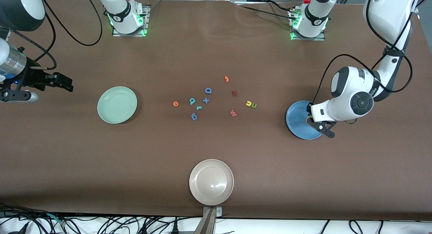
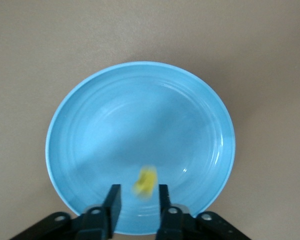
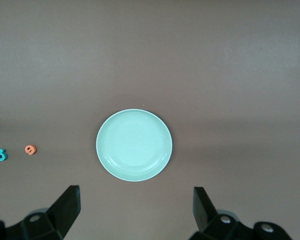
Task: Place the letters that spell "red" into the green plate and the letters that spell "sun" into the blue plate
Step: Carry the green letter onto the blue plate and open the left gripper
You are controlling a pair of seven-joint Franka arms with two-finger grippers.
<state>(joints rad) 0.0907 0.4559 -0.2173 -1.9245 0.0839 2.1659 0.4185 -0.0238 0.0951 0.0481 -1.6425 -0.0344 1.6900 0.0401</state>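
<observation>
Left wrist view: left claw (image 2: 139,200) over the blue plate (image 2: 90,125), fingers parted, a blurred yellow letter (image 2: 145,182) loose between them; its shape cannot be read.
Front view: arm hides that letter; yellow u (image 1: 248,103) touching green n (image 1: 254,105) on the desk (image 1: 67,159).
Right claw (image 3: 137,205): spread wide, empty, waiting above the desk near the green plate (image 3: 134,145).
Plates: three, counting the beige plate (image 1: 211,182).
Red letters: r, w on the desk.

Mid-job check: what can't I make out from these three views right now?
- Yellow letter: motion-blurred between the left gripper fingers over the blue plate; shape unreadable, contact unclear. Front view: the left arm hides it.
- Small letters mid-table: too tiny in the front view to read reliably.
- Right gripper, open, above the green plate: fingers cut by the frame edge.
</observation>
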